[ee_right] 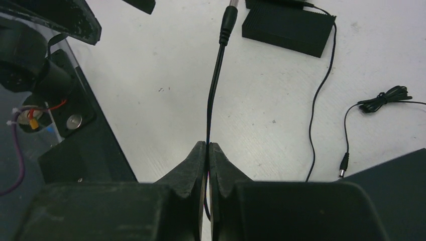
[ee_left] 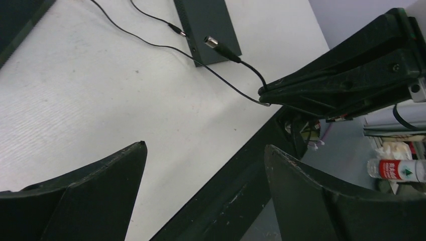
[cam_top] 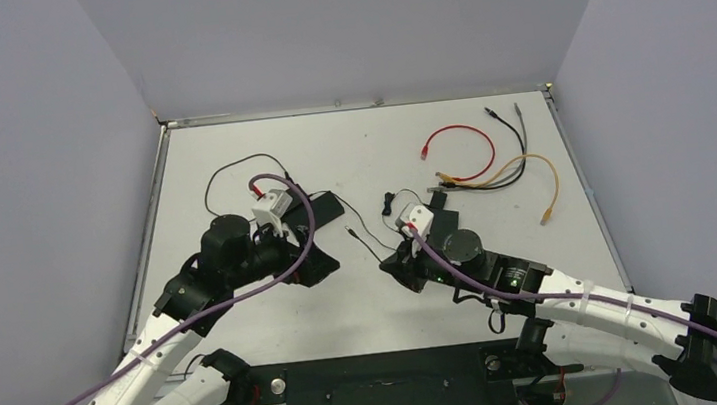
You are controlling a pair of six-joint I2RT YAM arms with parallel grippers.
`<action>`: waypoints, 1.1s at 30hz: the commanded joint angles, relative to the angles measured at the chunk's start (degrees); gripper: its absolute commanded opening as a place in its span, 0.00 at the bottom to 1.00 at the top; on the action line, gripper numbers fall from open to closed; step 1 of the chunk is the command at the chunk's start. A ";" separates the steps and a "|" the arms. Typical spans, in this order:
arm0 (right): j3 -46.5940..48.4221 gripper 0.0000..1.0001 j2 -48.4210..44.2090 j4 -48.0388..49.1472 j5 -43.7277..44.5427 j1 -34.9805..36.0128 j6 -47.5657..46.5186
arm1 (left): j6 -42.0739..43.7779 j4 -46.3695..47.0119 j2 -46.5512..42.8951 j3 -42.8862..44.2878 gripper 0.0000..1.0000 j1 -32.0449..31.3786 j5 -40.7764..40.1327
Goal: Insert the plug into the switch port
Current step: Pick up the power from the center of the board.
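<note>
The counter (cam_top: 369,151) is carrying the black switch (ee_left: 206,20), lying flat ahead of the left end effector (ee_left: 205,145), whose fingers are standing spread around nothing. The right end effector (ee_right: 207,145) is pinching a thin black cable (ee_right: 213,95), its plug (ee_right: 228,22) sticking out in mid-air well away from the switch, not inserted.
</note>
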 commanded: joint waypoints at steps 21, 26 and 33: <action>-3.56 0.00 -9.38 2.44 -12.88 9.73 -12.25 | -6.93 12.30 0.37 0.25 0.71 0.86 28.59; -3.58 0.00 -10.09 2.74 -12.48 10.04 -12.75 | -7.56 12.25 0.09 0.11 0.61 0.86 30.41; -3.61 0.00 -12.98 2.58 -13.42 10.29 -12.77 | -7.09 10.53 -0.46 0.39 0.57 0.97 30.93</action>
